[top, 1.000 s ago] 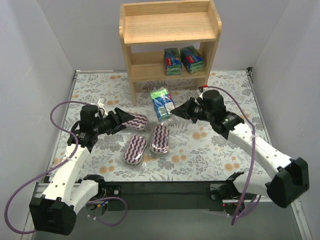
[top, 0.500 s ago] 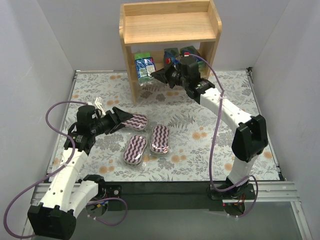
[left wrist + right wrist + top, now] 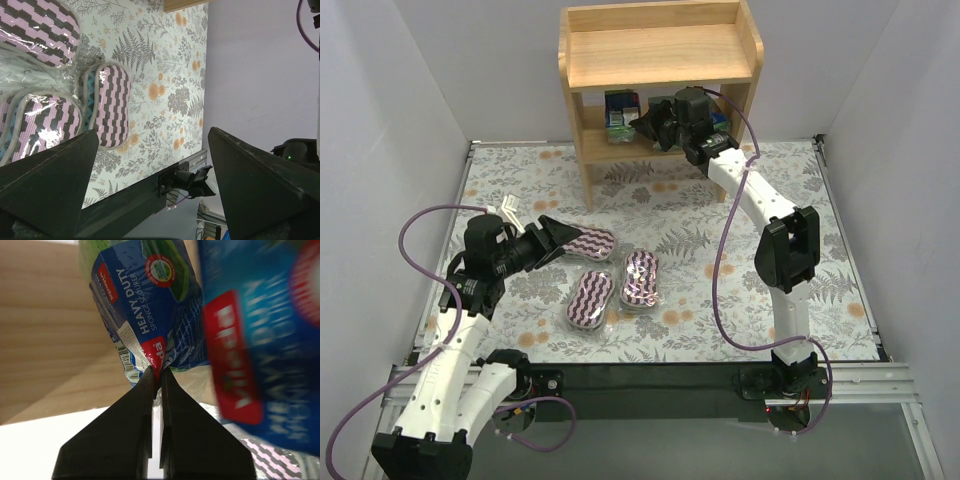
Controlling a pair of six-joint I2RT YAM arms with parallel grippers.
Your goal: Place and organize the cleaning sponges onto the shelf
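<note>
Three oval purple-and-white striped sponges lie wrapped on the table: one right in front of my left gripper, two more nearer. The left gripper is open and empty; the sponges show up and to the left of its jaws. My right gripper reaches into the lower tier of the wooden shelf. It is shut on the bottom seam of a green-blue-red sponge pack, held at the tier's left. Another pack is close on the right.
The right arm stretches across the table's right half up to the shelf and hides most of the packs on the lower tier's right side. The shelf's side panel stands on the floral table cover. Grey walls close in both sides.
My right arm has carried the green-blue pack from the table up into the shelf's lower tier, now at its left. My left arm has drawn back slightly, still open by the sponge.
</note>
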